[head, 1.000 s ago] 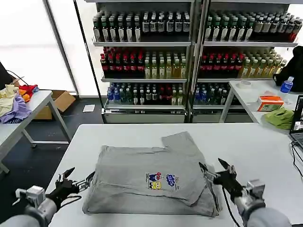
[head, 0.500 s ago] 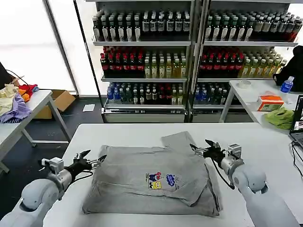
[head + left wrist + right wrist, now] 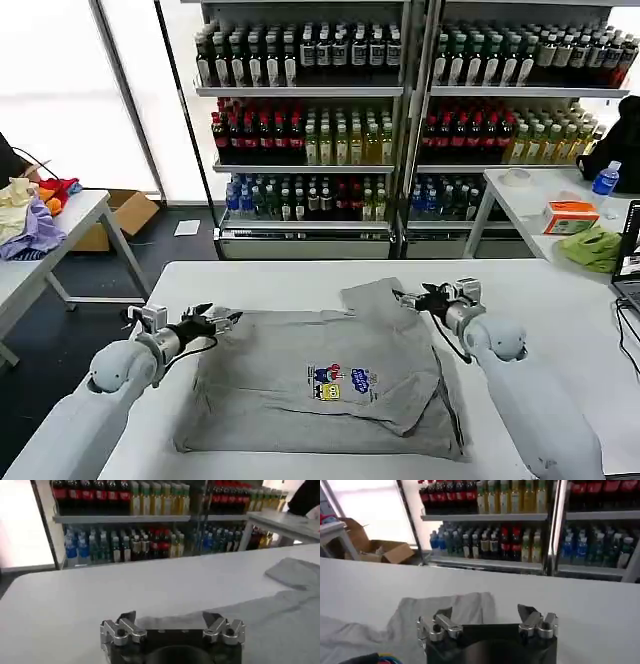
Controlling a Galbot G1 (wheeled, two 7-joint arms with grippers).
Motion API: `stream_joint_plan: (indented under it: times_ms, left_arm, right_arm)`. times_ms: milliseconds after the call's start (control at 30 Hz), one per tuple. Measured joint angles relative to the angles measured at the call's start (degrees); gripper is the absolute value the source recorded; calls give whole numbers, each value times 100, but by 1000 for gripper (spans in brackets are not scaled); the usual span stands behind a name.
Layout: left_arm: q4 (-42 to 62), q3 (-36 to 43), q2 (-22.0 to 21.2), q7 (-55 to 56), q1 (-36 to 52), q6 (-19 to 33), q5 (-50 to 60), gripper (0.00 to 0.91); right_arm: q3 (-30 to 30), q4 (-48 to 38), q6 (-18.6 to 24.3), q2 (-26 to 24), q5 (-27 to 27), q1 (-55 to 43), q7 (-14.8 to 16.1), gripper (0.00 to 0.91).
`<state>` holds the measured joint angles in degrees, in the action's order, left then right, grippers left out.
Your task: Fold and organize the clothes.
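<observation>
A light grey shirt [image 3: 320,385] with a small multicoloured chest print [image 3: 340,381] lies partly folded on the white table [image 3: 560,300], one sleeve [image 3: 380,295] sticking out at the far side. My left gripper [image 3: 222,319] hovers open at the shirt's far left corner, and the grey cloth edge [image 3: 270,617] lies just ahead of it [image 3: 170,616]. Open too, my right gripper [image 3: 408,299] sits at the far right, beside the sleeve [image 3: 445,607], which lies ahead of its jaws [image 3: 485,611]. Nothing is held by either.
Drink shelves [image 3: 400,120] stand behind the table. A side table on the left holds coloured cloths [image 3: 30,215]; another on the right holds a green cloth [image 3: 592,248], an orange box [image 3: 570,217] and a bottle [image 3: 605,180]. A black cable [image 3: 625,345] runs along the table's right edge.
Both grippers have moved from the near corners of the shirt to its far edge, left to the far left corner, right to the sleeve. The shirt has not shifted.
</observation>
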<state>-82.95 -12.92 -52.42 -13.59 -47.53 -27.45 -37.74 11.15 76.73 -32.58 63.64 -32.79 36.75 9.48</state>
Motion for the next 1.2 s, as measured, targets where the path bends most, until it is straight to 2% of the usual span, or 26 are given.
stream_joint_plan:
  times_ms: [200, 267, 300, 333, 367, 400, 433, 467, 500, 1200]
  left_arm:
    - [314, 202, -59, -22, 203, 7, -5, 907]
    - [371, 251, -87, -21, 239, 11, 3, 907]
    - [397, 270, -99, -21, 257, 15, 10, 907]
    - [424, 286, -115, -21, 273, 23, 14, 715]
    - [445, 301, -126, -23, 285, 25, 14, 433]
    - [462, 315, -130, -28, 292, 27, 15, 272]
    - [475, 328, -133, -32, 300, 28, 13, 171]
    - [487, 334, -135, -35, 305, 29, 4, 30]
    - [494, 341, -136, -32, 307, 29, 0, 10]
    - [500, 335, -75, 22, 160, 64, -48, 10]
  right_arm:
    - [-197, -482, -6, 209, 98, -334, 9, 907]
    - [-265, -626, -9, 275, 143, -412, 9, 514]
    - [-305, -690, -10, 311, 158, -435, 8, 30]
    - [-338, -737, -10, 343, 172, -450, 3, 0]
    - [-365, -779, -9, 369, 189, -464, -4, 0]
    - [-391, -821, -9, 389, 206, -484, -15, 0]
    - [-413, -844, -8, 399, 212, -498, -22, 0]
    - [-435, -868, -7, 408, 221, -511, -34, 0]
    - [-458, -889, -5, 416, 228, -519, -50, 0]
    - [-533, -818, -9, 512, 142, -451, -277, 0]
